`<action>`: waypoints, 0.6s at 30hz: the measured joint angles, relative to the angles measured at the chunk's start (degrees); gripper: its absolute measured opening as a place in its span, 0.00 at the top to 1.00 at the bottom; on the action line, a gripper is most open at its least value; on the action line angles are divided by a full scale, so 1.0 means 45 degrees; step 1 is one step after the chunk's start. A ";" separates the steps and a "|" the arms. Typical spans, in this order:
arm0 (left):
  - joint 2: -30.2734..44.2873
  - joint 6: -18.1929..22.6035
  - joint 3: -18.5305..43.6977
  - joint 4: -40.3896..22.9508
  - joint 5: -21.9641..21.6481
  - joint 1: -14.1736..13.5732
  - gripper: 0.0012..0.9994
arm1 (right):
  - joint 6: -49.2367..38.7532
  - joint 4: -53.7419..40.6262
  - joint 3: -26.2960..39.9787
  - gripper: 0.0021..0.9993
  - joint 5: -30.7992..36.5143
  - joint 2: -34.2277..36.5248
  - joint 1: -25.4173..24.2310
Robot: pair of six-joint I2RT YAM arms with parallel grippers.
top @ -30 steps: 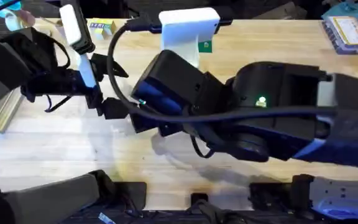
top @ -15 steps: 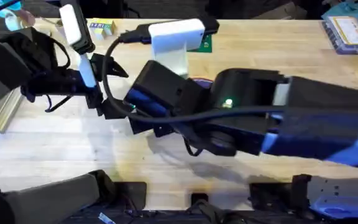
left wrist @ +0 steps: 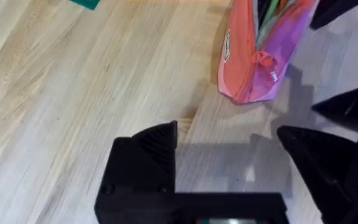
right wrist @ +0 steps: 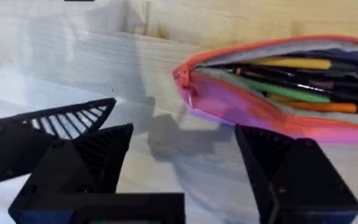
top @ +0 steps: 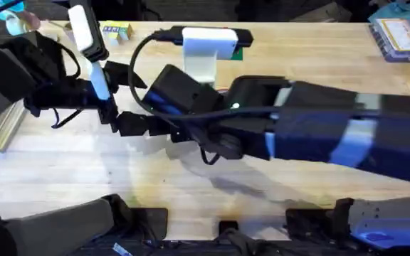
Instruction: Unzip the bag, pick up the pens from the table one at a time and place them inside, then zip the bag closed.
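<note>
**Pouch open and loaded; zip-closing step pending**

Item 1. Right gripper [right wrist: 185,168]. Nearest the lens in the right wrist view, two black fingers at lower left and lower right of the frame, standing well apart with nothing between them. In the overhead view its arm crosses the frame from the right edge toward left of centre, dark and large.

Item 2. Left gripper [left wrist: 229,168]. Fingers at lower left and lower right of the left wrist view, spread apart, empty, bare wood between them. The opposite arm's black fingertips show at the right edge of the same view.

Item 3. The bag [right wrist: 278,87]. Pink pouch with grey lining, lying on the table [left wrist: 73,93], mouth gaping. Right wrist view: long axis runs left to right across the frame, the closed end with its zipper tab pointing left at centre, the body running off the right edge. Left wrist view [left wrist: 257,53]: the same end hangs down from the upper right, just beyond the open fingers. In the overhead view the right arm largely covers it.

Item 4. The pens [right wrist: 291,63]. Several slim sticks, yellow, green and orange among them, lying lengthwise inside the pouch.

Condition note. Judged status: filling done, closing not yet begun. The next move likely calls for one gripper to pin the near end while the other finds the slider and draws it along the long axis; the slider appears to be at the near end.
</note>
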 joint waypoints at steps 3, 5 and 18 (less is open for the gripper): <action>0.0000 0.0098 0.0000 0.0052 -0.0135 0.0003 0.01 | 0.0082 0.0187 0.0000 0.00 0.0089 0.0297 0.0000; -0.0003 0.0145 0.0000 0.0074 -0.0281 0.0045 0.01 | 0.0091 0.0404 0.0000 0.00 0.0214 0.0393 0.0000; 0.0000 0.0363 0.0005 0.0448 -0.0937 0.0189 0.01 | -0.0040 0.1395 0.0000 0.02 0.0634 0.0996 -0.0026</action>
